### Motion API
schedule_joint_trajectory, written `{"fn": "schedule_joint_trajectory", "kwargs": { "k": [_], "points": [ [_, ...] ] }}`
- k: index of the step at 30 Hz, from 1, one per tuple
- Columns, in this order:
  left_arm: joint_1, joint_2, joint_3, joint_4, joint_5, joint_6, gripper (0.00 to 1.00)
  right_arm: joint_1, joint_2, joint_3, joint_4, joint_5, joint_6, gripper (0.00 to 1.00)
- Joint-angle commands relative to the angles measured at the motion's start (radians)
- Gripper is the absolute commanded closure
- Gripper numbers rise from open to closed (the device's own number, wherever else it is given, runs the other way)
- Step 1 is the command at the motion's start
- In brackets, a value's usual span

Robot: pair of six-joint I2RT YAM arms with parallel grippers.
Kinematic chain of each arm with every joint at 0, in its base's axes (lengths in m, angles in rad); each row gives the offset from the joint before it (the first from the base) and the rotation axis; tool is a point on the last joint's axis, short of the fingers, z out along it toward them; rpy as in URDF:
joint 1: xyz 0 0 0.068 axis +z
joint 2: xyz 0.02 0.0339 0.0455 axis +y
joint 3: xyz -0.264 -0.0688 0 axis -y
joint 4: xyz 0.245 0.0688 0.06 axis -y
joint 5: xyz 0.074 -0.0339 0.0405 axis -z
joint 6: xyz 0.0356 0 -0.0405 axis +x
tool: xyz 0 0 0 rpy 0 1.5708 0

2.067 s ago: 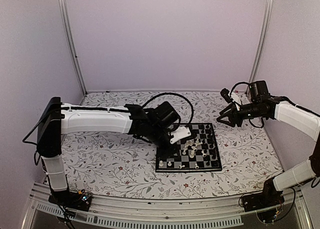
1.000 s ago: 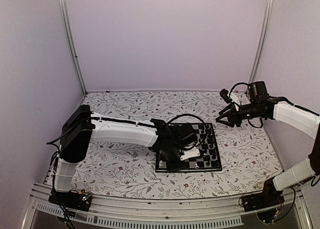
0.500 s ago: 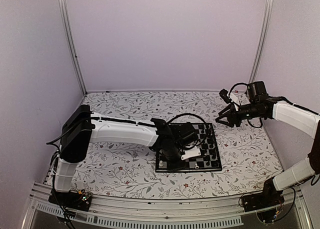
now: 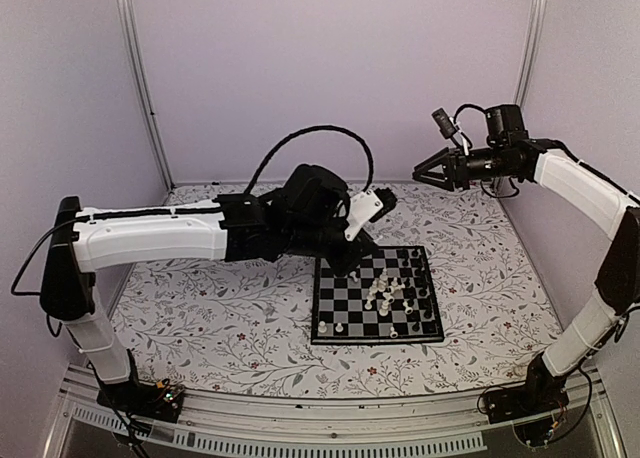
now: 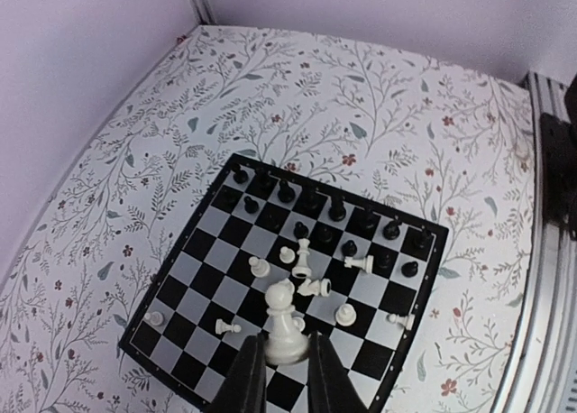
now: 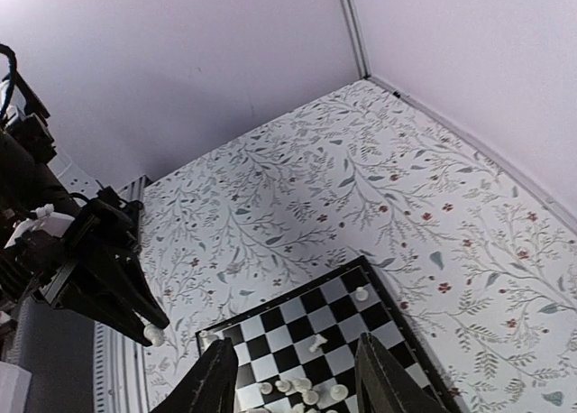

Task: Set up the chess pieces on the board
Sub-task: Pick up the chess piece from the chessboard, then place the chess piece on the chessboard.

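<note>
**Surface** (image 4: 220, 318): floral-patterned, carries the board.

**Left arm:** reaches across from the left. Its end effector (image 5: 287, 352) hangs above the board, fingers closed on a white piece.

**Right arm:** held high over the far right corner, well apart from the board. Its end effector (image 6: 297, 344) has its fingers spread with nothing between them.

**Board** (image 4: 335, 298): flat on the surface, right of centre, partly set.

**Black pieces** (image 5: 311, 201): mostly upright, ranked along one edge in two loose rows.

**White pieces** (image 5: 305, 267): a small cluster mid-board, several lying on their sides. A few pawns stand singly nearer the opposite edge.

**Held white piece** (image 5: 286, 323): upright between the left fingers, base down, clear of the squares beneath. Its type is too small to tell for certain.

**Step in hand (judged):** carrying one white piece to the right end effector to hand it over. The white side is largely unplaced.

**Next move calls for (judged):**
- Bring the two end effectors together above the board.
- Stay up while the right fingers close on the piece.
- Release only once the right fingers hold the piece.
</note>
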Motion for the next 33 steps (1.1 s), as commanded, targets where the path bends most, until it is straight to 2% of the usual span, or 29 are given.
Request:
{"fn": "schedule_joint_trajectory", "kwargs": {
  "k": [1,6,13,23,29,33],
  "points": [
    [0.009,-0.073,-0.128,0.278,-0.075,-0.128,0.86,0.094,0.118,0.062,-0.147,-0.179,0.067,0.5],
    [0.008,-0.088,-0.15,0.314,-0.088,-0.139,0.86,0.18,0.122,0.039,-0.111,-0.228,0.118,0.45],
    [0.009,-0.098,-0.154,0.323,-0.094,-0.14,0.86,0.252,0.145,0.034,-0.124,-0.197,0.113,0.46],
    [0.013,-0.111,-0.167,0.323,-0.154,-0.141,0.87,0.265,0.138,0.029,-0.128,-0.159,0.095,0.56],
    [0.017,-0.104,-0.164,0.317,-0.16,-0.144,0.87,0.265,0.132,0.023,-0.127,-0.157,0.084,0.72],
    [0.019,-0.102,-0.164,0.319,-0.162,-0.147,0.87,0.266,0.131,0.02,-0.127,-0.151,0.083,0.73]
  ]
}}
